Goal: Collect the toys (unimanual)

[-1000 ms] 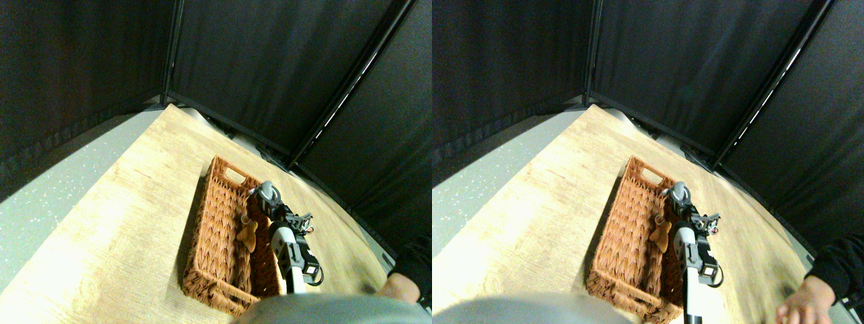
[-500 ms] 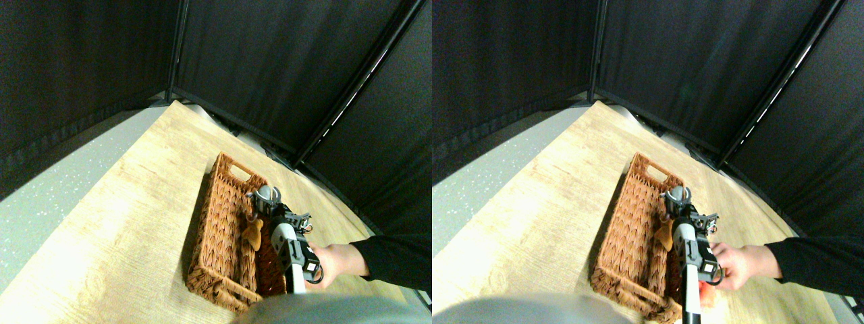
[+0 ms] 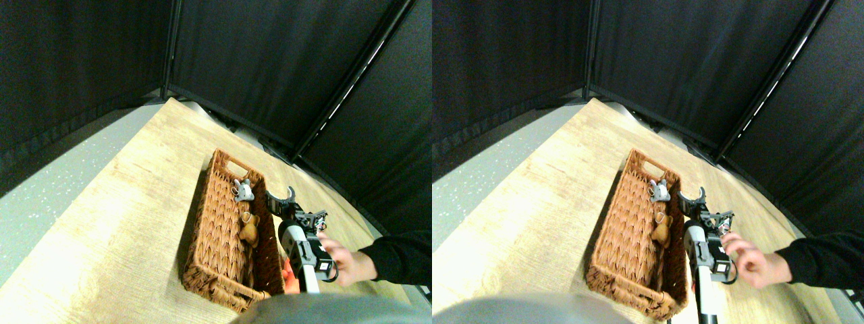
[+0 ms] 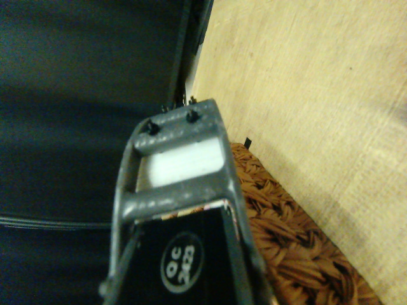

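Two toys, a grey plush [image 3: 243, 190] and a brown plush [image 3: 249, 229], lie in the wicker basket [image 3: 214, 236]; an orange-red toy [image 3: 289, 278] waits outside. Right gripper [image 3: 281, 197] spread wide, empty.

I see a rough woven wicker basket [image 3: 219, 236] on a matt, pale wood-grain tabletop [image 3: 135, 202], with plush toys [image 3: 248, 228] inside.

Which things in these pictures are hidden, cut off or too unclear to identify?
- Stereo pair view: an orange-red thing beside the basket, mostly hidden by the right manipulator.
- Stereo pair view: the grey toy, too small to name the animal.
- Wrist view: the basket interior, blocked by the jaw frame.
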